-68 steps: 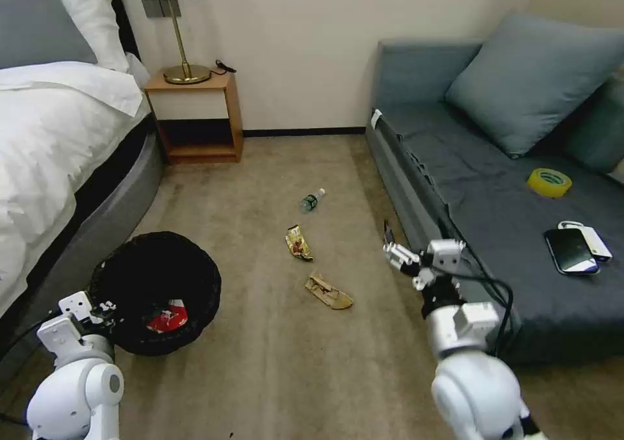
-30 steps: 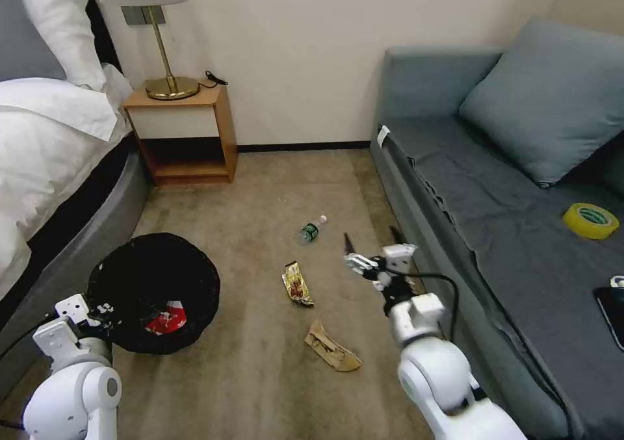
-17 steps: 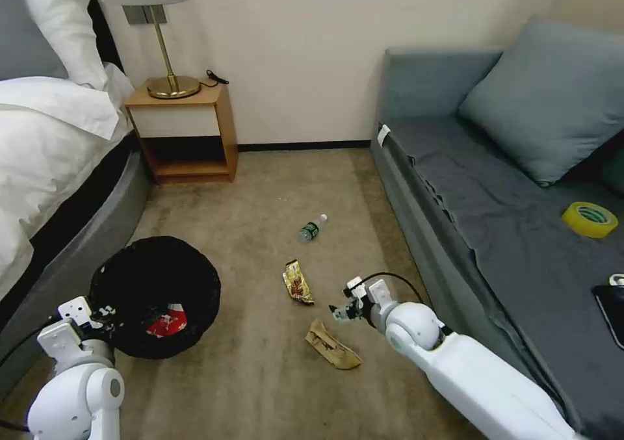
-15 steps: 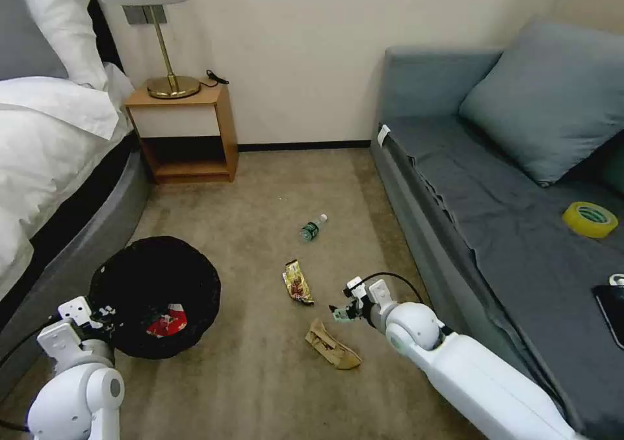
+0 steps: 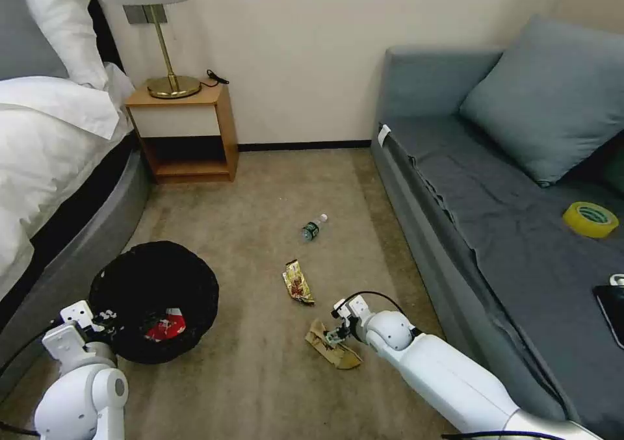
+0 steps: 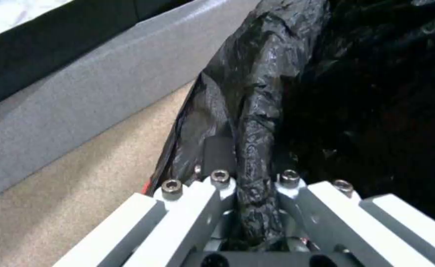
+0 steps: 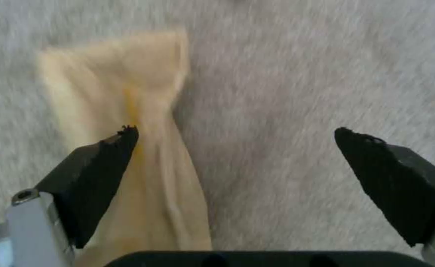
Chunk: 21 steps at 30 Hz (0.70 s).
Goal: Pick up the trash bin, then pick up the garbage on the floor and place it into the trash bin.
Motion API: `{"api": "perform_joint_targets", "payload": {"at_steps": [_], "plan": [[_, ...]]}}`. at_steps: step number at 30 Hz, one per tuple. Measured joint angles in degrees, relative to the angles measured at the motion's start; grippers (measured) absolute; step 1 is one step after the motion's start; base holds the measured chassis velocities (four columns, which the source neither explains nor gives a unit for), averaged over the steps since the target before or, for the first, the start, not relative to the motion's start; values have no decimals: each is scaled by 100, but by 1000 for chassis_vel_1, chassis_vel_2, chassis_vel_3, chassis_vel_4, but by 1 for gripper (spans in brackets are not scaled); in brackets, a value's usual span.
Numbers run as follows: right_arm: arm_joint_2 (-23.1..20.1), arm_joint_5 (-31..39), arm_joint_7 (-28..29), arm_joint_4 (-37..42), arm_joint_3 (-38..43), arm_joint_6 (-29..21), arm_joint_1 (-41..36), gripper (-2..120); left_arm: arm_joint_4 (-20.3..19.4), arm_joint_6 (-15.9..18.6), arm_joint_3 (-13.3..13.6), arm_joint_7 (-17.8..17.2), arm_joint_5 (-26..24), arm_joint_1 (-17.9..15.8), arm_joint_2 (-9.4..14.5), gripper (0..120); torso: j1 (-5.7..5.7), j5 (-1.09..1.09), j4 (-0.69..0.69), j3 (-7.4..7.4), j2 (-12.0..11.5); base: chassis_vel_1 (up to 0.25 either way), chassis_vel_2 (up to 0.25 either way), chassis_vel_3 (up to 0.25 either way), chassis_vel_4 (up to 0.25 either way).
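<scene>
The right gripper (image 5: 333, 337) is being lowered since half a second ago onto the tan paper wrapper (image 5: 333, 348) beside the sofa (image 5: 520, 245); jaws are being held wide open, wrapper under one pad (image 7: 98, 174), nothing gripped yet, so pickup is being set up. The trash bin (image 5: 156, 297) is being held at its bag rim by the clamped left gripper (image 6: 249, 196), red-white packet (image 5: 166, 328) inside. Gold-brown wrapper (image 5: 298, 283) and bottle (image 5: 313, 227) are being left on carpet, nothing blocking

Even indoor light, blurred right wrist view

bed (image 5: 45, 147), nightstand (image 5: 185, 131), lamp (image 5: 162, 37), sofa (image 5: 507, 219)
</scene>
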Motion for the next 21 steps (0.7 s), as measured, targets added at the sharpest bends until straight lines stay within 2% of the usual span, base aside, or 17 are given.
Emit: {"api": "perform_joint_targets", "payload": {"at_steps": [6, 11, 17, 21], "plan": [[36, -151, -39, -119, -23, 143, -79, 100, 5, -12, -5, -1, 13, 22, -4, 2, 0, 0, -1, 0, 0, 0, 0, 0, 0], [-53, -31, 145, 109, 48, 193, -52, 100, -1, -15, -6, -1, 15, 25, 2, 2, 0, 1, 0, 0, 0, 0, 0, 0, 0], [-303, 221, 422, 483, 102, 257, -40, 100, -40, -15, 28, 4, 33, 29, -16, 2, 0, 1, 1, 0, 0, 0, 0, 0, 0], [-641, 437, 315, 1036, 107, 99, -268, 100, -53, -14, 25, 6, 28, 8, 8, 2, 0, 0, -1, 0, 0, 0, 0, 0, 0]]}}
